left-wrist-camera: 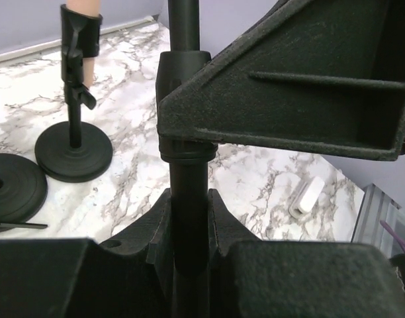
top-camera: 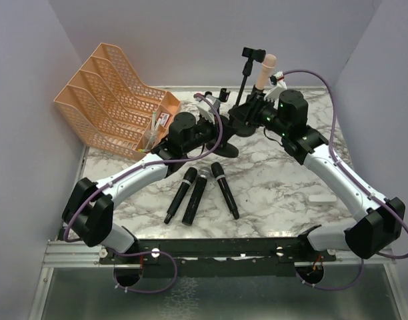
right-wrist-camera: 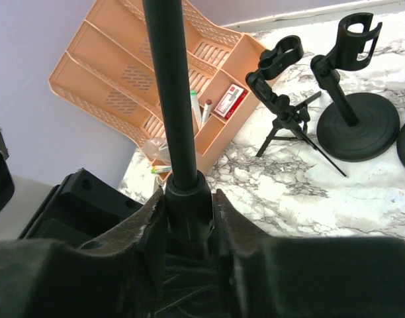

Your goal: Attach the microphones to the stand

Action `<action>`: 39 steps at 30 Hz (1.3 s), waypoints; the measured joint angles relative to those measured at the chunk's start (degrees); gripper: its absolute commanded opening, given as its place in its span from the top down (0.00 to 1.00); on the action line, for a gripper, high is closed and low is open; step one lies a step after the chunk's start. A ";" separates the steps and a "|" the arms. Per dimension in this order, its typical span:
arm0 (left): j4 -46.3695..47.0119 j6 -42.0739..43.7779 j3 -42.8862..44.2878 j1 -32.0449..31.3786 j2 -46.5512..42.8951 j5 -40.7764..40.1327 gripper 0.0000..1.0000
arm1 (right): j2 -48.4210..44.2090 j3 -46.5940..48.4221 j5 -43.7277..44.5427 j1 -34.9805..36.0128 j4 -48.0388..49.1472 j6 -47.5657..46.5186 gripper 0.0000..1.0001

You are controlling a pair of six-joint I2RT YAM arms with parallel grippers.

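Three microphones lie side by side mid-table: a black one [top-camera: 181,195], one with a silver-grey mesh head [top-camera: 195,197], and another black one [top-camera: 225,190]. The pale pink microphone [top-camera: 265,70] stands in the clip of a round-based stand at the back; it also shows in the left wrist view [left-wrist-camera: 83,10]. My left gripper [top-camera: 224,122] [left-wrist-camera: 189,225] is shut on the black pole [left-wrist-camera: 188,152] of a stand. My right gripper [top-camera: 252,110] [right-wrist-camera: 187,218] is opening, part open around a collar of a black stand pole [right-wrist-camera: 171,99], seemingly the same stand, whose empty clip [top-camera: 253,53] is above.
An orange file tray [top-camera: 114,93] holding pens stands at the back left. A small tripod stand [right-wrist-camera: 282,112] and a round-based stand [right-wrist-camera: 351,99], both with empty clips, stand near it. A small white block [left-wrist-camera: 308,197] lies on the marble at the right.
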 measured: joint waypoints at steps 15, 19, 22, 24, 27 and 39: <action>0.48 -2.93 -1.79 -0.66 -5.22 21.27 1.00 | -21.14 -21.64 -11.65 -2.40 19.43 -0.15 0.37; 2.05 -3.89 -1.99 -1.03 -7.30 27.98 1.00 | -24.39 -24.65 -16.90 -2.43 25.33 0.28 0.53; 3.21 -3.89 -1.99 -1.40 -7.93 31.47 1.00 | -24.55 -25.75 -20.72 -2.43 29.38 1.29 0.55; 3.50 -3.67 -1.99 -1.68 -8.00 33.29 1.00 | -24.52 -26.29 -22.64 -2.40 31.21 1.77 0.61; 3.48 -3.30 -1.99 -1.92 -8.00 34.62 1.00 | -24.50 -26.58 -25.16 -2.38 33.05 2.14 0.81; 2.82 1.55 -1.97 -2.45 -7.87 22.64 1.00 | -19.30 -23.34 -25.07 -2.69 33.70 -1.99 0.99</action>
